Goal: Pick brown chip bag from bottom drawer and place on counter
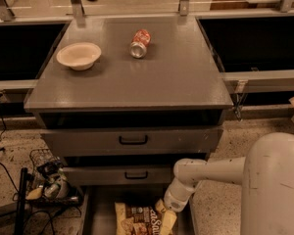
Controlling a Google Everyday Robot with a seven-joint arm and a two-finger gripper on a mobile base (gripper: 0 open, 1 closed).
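Gripper point(165, 215): held low in the open bottom drawer point(89, 213), at the right edge of the brown chip bag point(136, 220); whether it is closed cannot be told. The bag is laid flat in the drawer. Worktop point(137, 84): bowl point(78, 56) and soda can point(139, 43) rest on it.

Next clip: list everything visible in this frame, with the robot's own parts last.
counter: one, dark grey, top of the drawer cabinet
bowl: one, cream, counter's back left
soda can: one, red-orange, on its side, counter's back middle
upper drawers: two, grey with black handles, under the counter
bottom drawer: one, grey, pulled open near the floor
brown chip bag: one, tan and brown, lying in the bottom drawer
wire basket: one, dark, on the floor left of the cabinet
arm: one, white, reaching in from the right
gripper: one, yellowish, at the bag's right edge
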